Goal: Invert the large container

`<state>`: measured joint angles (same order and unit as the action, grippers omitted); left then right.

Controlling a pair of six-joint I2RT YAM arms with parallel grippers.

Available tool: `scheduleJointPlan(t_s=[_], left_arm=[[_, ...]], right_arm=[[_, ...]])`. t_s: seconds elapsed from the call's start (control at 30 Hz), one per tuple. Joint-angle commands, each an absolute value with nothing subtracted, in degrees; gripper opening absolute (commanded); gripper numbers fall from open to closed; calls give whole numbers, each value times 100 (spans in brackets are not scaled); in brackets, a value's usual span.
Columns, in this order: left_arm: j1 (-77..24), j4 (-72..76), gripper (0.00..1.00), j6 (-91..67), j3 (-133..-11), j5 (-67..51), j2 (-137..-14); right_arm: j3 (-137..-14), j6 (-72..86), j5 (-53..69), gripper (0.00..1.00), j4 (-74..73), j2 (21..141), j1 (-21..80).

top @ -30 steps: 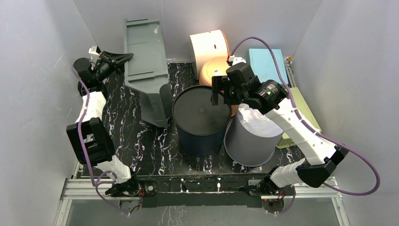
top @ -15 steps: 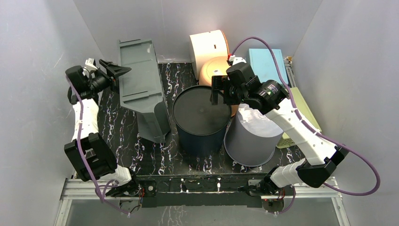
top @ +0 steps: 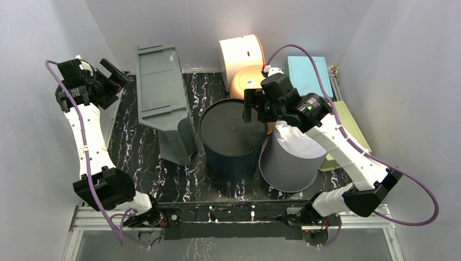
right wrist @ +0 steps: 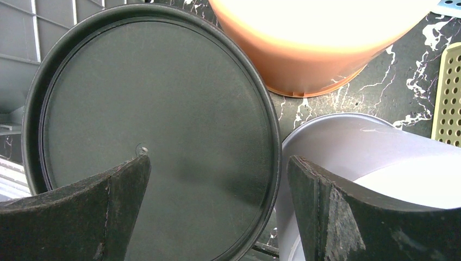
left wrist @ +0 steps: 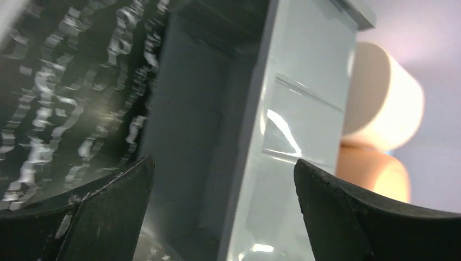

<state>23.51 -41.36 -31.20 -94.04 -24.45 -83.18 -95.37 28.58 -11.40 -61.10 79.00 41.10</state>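
Note:
The large grey rectangular container lies base up on the dark marbled table, running from the back wall toward the middle. My left gripper hovers just left of its far end, open and holding nothing. In the left wrist view the container's pale base and side fill the space beyond the open left gripper, with a gap between them. My right gripper stands open above the upturned base of a dark round bin; the right wrist view shows this gripper holding nothing.
An orange bucket and a cream drum stand behind the dark bin. A light grey bin leans at its right. A teal box and a green perforated tray sit at the right wall.
My left gripper opened, let go of the grey container's far end and drew back to the left. The container shifted slightly left and settled. The right arm has stayed still.

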Motion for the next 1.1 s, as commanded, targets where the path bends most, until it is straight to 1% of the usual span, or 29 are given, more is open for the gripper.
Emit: scheduleJointPlan(t_s=[0.0,0.1,0.17,0.23,0.33,0.4,0.5,0.67,0.77,0.93,1.0,1.07], left_arm=[[1957,-4830,98,-2156,-10130,-959,-7993],[745,-5129,98,-1618,-10428,222,-8178],[299,-5239,98,-1479,-10436,646,-8300],[69,-5300,98,-1364,-10359,913,-8414],[-17,-5386,98,-1273,-10224,1253,-8611],[-19,-5399,91,-1239,-10157,1344,-8687],[-23,-5300,76,-1185,-10040,1386,-8670],[-19,-5186,64,-1135,-9844,1415,-8537],[-20,-5117,51,-1118,-9672,1422,-8458],[18,-5138,25,-1144,-9558,1395,-8446],[168,-5053,19,-1189,-9445,1051,-8375],[398,-4956,9,-1263,-9332,598,-8306]], right_arm=[[-9785,2819,-1172,98,-5833,7852,4088],[-9718,2868,-1091,98,-5750,7898,4087],[-9703,2913,-1037,98,-5711,7941,4094],[-9701,2949,-990,98,-5671,7961,4090],[-9711,2991,-967,98,-5620,7972,4091],[-9719,3009,-966,98,-5608,7979,4091],[-9716,3032,-957,98,-5599,8004,4088],[-9729,3036,-886,98,-5590,8091,4089],[-9755,3019,-846,98,-5590,8157,4094],[-9782,2997,-777,98,-5577,8211,4094],[-9734,2997,-740,98,-5564,8205,4091],[-9702,2997,-737,98,-5563,8188,4093]])
